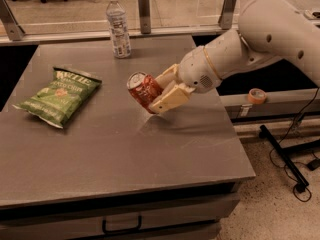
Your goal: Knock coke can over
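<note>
1. The grey bench (125,159) carries everything but the can.
2. At mid-bench the coke can (142,89) tilts, its silver top leaning left.
3. The hand (156,95) reaches in from the right, its 2 fingers closed around the can's lower end.
4. A green chip bag (59,95) lies to the left.
5. A water bottle (118,26) stands upright at the far edge.

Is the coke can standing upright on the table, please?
No, the coke can leans toward the chip bag, the claw at its base.
</note>
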Tool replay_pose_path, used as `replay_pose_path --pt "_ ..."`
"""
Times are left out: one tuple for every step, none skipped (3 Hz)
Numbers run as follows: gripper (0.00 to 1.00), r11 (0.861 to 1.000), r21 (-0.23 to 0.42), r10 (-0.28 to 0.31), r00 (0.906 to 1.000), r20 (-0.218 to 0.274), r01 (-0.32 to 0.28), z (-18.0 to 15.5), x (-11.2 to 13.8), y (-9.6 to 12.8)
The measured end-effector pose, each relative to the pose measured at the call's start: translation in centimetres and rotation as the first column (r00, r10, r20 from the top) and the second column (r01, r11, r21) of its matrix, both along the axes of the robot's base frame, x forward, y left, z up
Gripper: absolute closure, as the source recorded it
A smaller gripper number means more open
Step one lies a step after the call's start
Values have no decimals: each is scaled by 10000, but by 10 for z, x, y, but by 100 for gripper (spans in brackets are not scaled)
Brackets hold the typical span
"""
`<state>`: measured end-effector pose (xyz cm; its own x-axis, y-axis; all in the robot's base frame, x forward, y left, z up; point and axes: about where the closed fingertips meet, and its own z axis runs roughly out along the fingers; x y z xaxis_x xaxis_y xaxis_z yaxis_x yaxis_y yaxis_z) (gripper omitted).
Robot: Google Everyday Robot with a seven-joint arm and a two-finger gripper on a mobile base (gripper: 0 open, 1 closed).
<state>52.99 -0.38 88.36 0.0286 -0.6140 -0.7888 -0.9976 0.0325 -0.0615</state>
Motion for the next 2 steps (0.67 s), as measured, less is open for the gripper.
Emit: replay_pose_path --pt "100 9764 -2156 86 9999 -133 -113 4 5 -9" --pt "100 9099 -4103 502 9981 -350 -602 -5 6 -14"
